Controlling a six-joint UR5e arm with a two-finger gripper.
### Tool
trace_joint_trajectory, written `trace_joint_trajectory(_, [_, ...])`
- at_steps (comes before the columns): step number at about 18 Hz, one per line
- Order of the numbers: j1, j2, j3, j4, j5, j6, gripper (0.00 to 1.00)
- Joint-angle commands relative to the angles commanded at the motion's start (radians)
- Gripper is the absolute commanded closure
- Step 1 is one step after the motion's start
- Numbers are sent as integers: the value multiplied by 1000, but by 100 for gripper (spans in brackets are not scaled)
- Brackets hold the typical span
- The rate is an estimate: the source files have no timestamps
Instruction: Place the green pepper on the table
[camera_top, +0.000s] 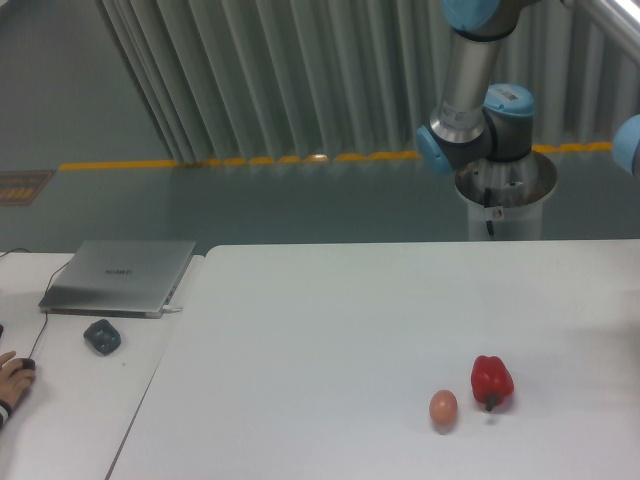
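A: How is the table (330, 330) lit?
B: Evenly and softly from above; its white top looks slightly washed out, with only faint shadows just beneath the red pepper (491, 381) and egg (443, 408).
A: Sharpness?
B: Mildly soft and grainy throughout.

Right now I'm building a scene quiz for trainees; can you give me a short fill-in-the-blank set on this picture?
1. The egg lies just left of the ____ pepper.
2. The closed laptop sits on the side desk, behind the grey ____.
3. The green pepper is ____ in this view.
4. The table is coloured ____.

Missing words: red; mouse; not visible; white
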Motion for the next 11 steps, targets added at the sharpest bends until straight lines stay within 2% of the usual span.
trace_joint_trajectory(11, [17, 2, -31, -14, -6, -5, 0])
